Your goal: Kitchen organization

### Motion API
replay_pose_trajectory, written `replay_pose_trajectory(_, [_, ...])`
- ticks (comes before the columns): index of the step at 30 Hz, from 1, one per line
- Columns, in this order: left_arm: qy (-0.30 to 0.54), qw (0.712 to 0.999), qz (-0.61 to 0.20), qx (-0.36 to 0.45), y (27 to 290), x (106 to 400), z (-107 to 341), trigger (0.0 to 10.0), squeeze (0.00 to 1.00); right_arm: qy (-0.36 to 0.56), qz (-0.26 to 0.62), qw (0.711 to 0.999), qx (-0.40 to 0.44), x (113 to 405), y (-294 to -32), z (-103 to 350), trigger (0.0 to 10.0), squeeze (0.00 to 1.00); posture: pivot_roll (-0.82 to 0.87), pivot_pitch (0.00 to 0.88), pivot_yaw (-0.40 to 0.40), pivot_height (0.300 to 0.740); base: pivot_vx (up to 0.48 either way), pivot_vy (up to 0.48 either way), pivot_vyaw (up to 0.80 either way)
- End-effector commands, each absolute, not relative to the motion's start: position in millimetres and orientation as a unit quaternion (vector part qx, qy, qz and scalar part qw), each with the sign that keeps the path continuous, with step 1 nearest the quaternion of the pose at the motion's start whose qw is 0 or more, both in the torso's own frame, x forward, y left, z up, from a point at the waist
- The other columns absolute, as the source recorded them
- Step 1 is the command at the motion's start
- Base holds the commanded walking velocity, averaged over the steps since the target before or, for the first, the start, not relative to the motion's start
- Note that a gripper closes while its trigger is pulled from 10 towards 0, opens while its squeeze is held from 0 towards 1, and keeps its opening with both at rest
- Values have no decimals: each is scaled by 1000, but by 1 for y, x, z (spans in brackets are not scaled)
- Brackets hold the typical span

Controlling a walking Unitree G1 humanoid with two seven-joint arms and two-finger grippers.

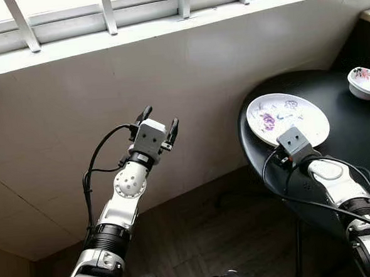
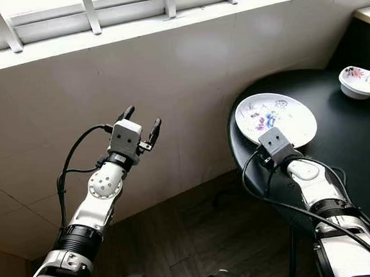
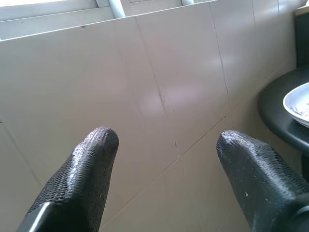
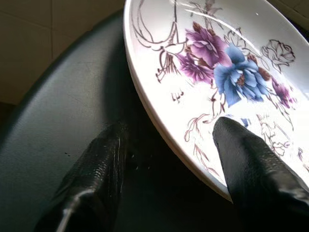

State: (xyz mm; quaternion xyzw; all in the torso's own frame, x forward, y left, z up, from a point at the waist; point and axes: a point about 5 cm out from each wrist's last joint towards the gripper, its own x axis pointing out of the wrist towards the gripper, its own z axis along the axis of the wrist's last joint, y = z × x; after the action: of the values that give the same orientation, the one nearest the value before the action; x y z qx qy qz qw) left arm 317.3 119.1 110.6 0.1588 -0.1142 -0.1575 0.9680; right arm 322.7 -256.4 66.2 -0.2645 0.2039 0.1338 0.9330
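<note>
Right wrist view: my right gripper (image 4: 166, 145) open, straddling near rim of floral plate (image 4: 227, 82) on black round table (image 1: 339, 97). I close squarely on rim, lift level. Left gripper (image 1: 159, 122) open, idle by wall.

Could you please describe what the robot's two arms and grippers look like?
Both arms are silver-white with black ribbed joint rings and loose black cables. The left gripper has a grey boxy wrist block, a perforated ball joint and two curved black fingers with a mesh texture. The right gripper has the same grey block and black fingers.
</note>
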Motion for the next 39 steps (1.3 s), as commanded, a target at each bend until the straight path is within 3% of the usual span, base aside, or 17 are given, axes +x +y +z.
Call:
replay_pose_trajectory(1, [-111,967,-160,162,117,319,111,10000,0,231,124,927,-270,319,-266,62,10000,0,71,0,-54,740,0,0,0])
replay_pose_trajectory(2, [-111,967,-160,162,117,319,111,10000,0,233,124,926,-270,319,-267,62,10000,0,71,0,-54,740,0,0,0])
replay_pose_trajectory(4, [-111,967,-161,162,117,319,110,10000,0,238,125,925,-270,318,-268,61,7804,0,70,0,-53,740,0,0,0])
replay_pose_trajectory(5, [-111,967,-161,162,117,319,110,10000,0,242,130,923,-270,317,-269,60,4392,0,70,0,-53,740,0,0,0])
replay_pose_trajectory(6, [-111,967,-161,162,117,319,110,10000,0,242,130,923,-270,317,-269,60,4392,0,70,0,-53,740,0,0,0])
replay_pose_trajectory(7, [-110,967,-161,162,116,319,110,10000,0,242,137,922,-270,316,-269,60,0,0,70,0,-53,740,0,0,0])
replay_pose_trajectory(18, [-109,968,-161,162,116,318,109,10000,0,236,177,905,-308,316,-258,59,0,0,69,0,-52,740,0,0,0])
replay_pose_trajectory(23, [-108,968,-160,162,116,318,108,10000,0,210,216,889,-344,320,-243,65,0,0,69,0,-53,740,0,0,0])
replay_pose_trajectory(33, [-107,969,-159,158,115,317,107,10000,0,150,254,892,-342,322,-208,81,0,0,68,0,-58,740,0,0,0])
replay_pose_trajectory(39, [-107,970,-155,156,116,317,107,10000,0,98,176,904,-377,325,-208,88,0,0,69,0,-62,740,0,0,0])
